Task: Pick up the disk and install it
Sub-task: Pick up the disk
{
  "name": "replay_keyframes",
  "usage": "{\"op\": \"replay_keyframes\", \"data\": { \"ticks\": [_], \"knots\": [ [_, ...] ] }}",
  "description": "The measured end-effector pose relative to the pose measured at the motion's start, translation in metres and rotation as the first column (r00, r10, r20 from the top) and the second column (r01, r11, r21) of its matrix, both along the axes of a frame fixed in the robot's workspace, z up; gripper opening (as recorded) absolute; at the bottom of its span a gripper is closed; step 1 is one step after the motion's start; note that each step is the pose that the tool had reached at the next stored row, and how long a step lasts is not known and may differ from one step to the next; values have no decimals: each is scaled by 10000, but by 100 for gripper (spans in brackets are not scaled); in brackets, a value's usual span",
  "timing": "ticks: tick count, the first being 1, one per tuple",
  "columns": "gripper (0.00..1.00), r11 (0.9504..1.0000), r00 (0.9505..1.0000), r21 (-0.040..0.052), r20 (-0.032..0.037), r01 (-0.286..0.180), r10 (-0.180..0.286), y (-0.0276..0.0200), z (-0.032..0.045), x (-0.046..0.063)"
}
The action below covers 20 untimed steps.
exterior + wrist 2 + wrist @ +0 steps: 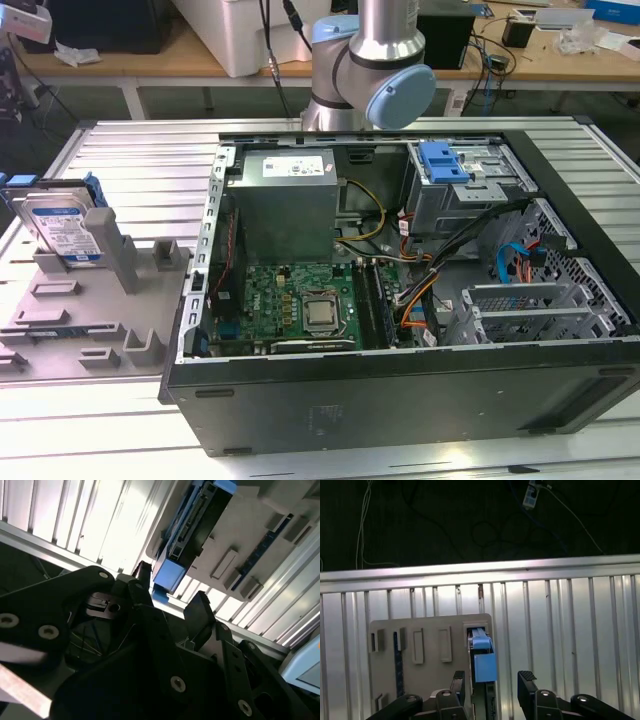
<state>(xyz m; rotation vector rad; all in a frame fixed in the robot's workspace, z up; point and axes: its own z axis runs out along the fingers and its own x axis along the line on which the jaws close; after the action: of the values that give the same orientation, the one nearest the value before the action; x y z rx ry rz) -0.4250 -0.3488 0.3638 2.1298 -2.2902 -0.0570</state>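
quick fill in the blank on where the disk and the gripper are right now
The disk stands in a grey holder on the exterior view's ___ of the computer case.
In the first wrist view the gripper is ___, holding nothing.
The disk's carrier bracket is ___.
Missing words: left, open, blue.

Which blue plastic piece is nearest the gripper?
The disk's blue bracket, standing in the grey stand outside the case, right ahead of the open gripper. The blue clip sits inside the case.
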Motion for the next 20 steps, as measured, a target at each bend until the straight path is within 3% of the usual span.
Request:
{"op": "replay_keyframes", "data": {
  "ticks": [11,20],
  "knots": [
    [54,9988,9988,0,0,482,-482,-26,-65,0],
    [54,9998,9998,-17,0,209,-209,-26,-93,-2]
  ]
}}
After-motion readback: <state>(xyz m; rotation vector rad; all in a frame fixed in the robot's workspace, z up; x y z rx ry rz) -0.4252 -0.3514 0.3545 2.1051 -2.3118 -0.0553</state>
